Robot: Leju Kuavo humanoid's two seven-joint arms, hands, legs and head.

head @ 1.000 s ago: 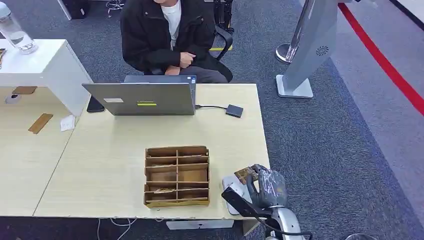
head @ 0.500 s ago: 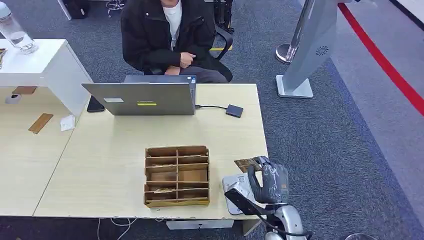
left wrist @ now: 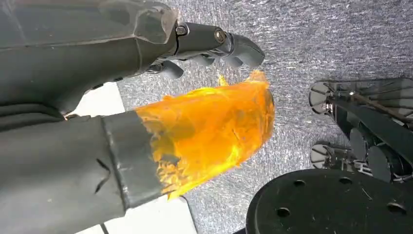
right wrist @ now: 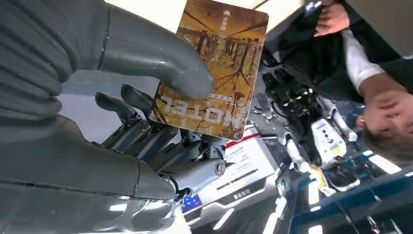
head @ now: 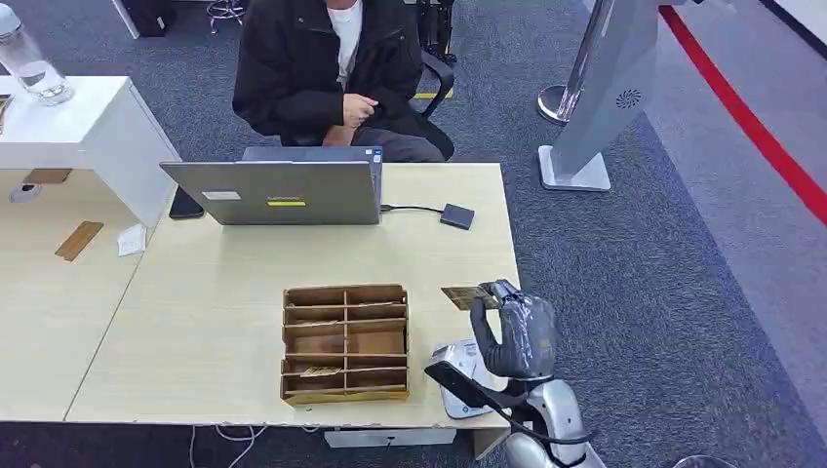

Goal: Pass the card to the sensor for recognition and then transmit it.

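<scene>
My right hand [head: 514, 336] is raised over the table's front right corner and pinches a brown card [head: 462, 295] at its fingertips. In the right wrist view the thumb [right wrist: 160, 63] presses on the card [right wrist: 216, 63], which has a tree picture and the word MOTEL; the darker fingers back it from behind. A white flat sensor unit [head: 460, 378] lies on the table edge just below the hand, partly hidden by my arm. My left hand [left wrist: 97, 63] hangs over grey carpet with nothing in it, its thumb wrapped in orange film [left wrist: 214, 126].
A wooden divided card box [head: 345, 343] stands left of the sensor. Farther back are an open laptop [head: 278, 190] and a small black box [head: 456, 215] wired to it. A person in a black jacket [head: 322, 68] sits behind the table [head: 215, 292]. A grey stand [head: 605, 97] rises at the right.
My right hand has lifted the card off the white sensor unit, up and toward the far side of the table. The person's hand has risen slightly.
</scene>
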